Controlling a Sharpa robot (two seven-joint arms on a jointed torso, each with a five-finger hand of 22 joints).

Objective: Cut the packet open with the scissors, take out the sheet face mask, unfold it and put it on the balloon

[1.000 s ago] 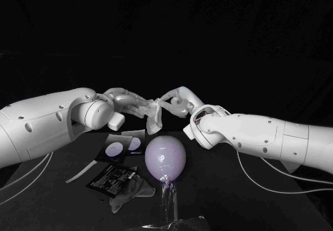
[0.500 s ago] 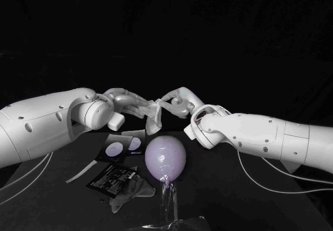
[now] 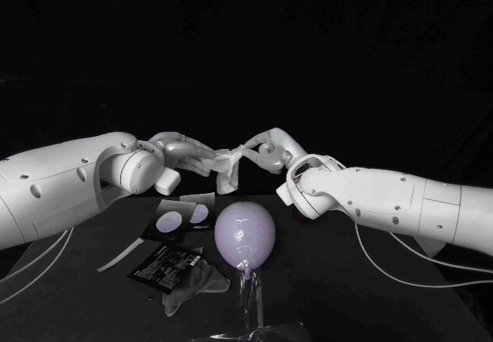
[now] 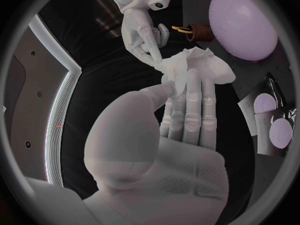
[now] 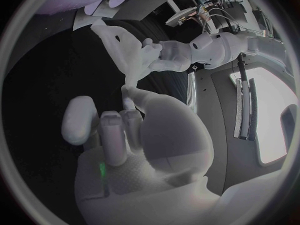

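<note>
No readable text: the black packet (image 3: 162, 265) carries pale fine print, too small to make out. Mask (image 3: 228, 171) is a white, soft, crumpled wad with one flap hanging down. It is held in the air between both hands, above and behind the balloon (image 3: 244, 231), and a small gap shows between them. Left hand (image 3: 185, 153): fingers (image 4: 187, 102) straight and pressed together, thumb clamping the mask against them. Right hand (image 3: 265, 148): fingers (image 4: 145, 42) pinching the mask's opposite edge at the tips. Balloon is smooth, glossy, lilac and egg-shaped, upright on a clear stand (image 3: 250, 303). On the worktop (image 3: 349, 285) beside the balloon: the packet lying flat, a crumpled pale sheet (image 3: 200, 283) touching its corner, two overlapping flat cards, each with a pale round patch, and a narrow white strip (image 3: 121, 254). Can't tell whether anything is inside the packet.
</note>
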